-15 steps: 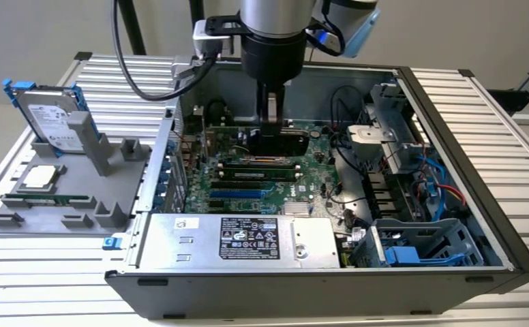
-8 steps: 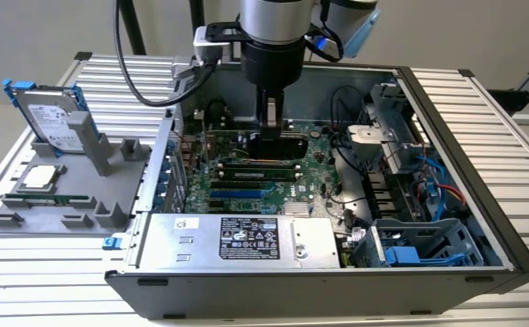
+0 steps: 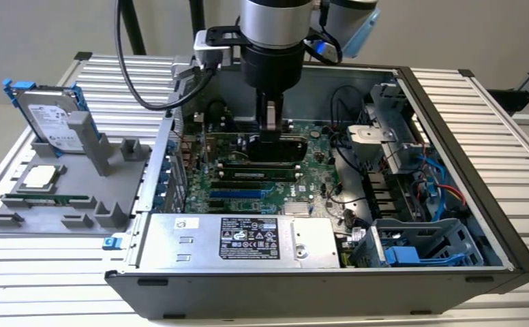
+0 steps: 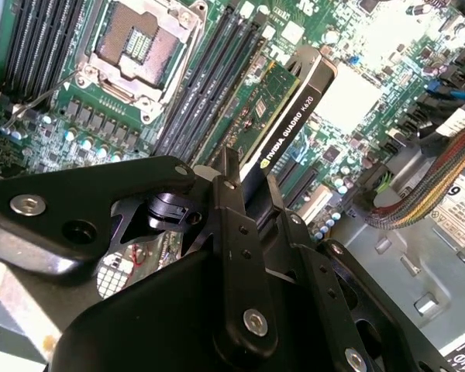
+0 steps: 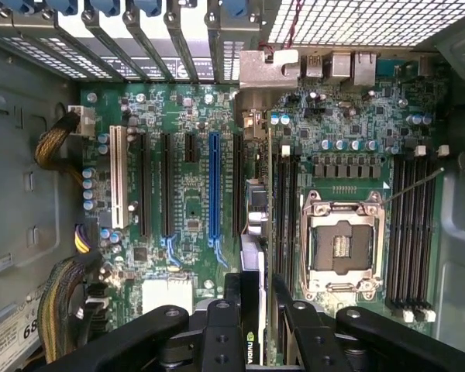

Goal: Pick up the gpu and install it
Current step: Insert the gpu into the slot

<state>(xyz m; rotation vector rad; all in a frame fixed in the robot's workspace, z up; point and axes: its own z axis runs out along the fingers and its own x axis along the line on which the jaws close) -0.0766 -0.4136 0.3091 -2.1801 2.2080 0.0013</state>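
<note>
The gpu (image 3: 275,147) stands on edge over the motherboard (image 3: 312,178) inside the open computer case. My gripper (image 3: 272,126) comes down from above and is shut on its upper edge. In the second wrist view the gpu (image 4: 288,128) shows its black shroud edge and green board, clamped between my fingers (image 4: 231,194), with the gripper (image 4: 252,190) above it. In the first wrist view the gpu (image 5: 252,232) is seen edge-on between the blue slot (image 5: 214,186) and the memory slots (image 5: 285,201). Its silver bracket (image 5: 267,76) faces the case's rear, and the gripper (image 5: 256,293) is shut around the card.
A grey stand (image 3: 73,218) at the exterior view's left holds a hard drive (image 3: 51,119) with a blue frame, a processor (image 3: 39,177) and a memory stick (image 3: 46,199). The power supply (image 3: 237,238), drive cage (image 3: 419,245), bundled cables (image 4: 426,194) and open CPU socket (image 5: 342,244) surround the card.
</note>
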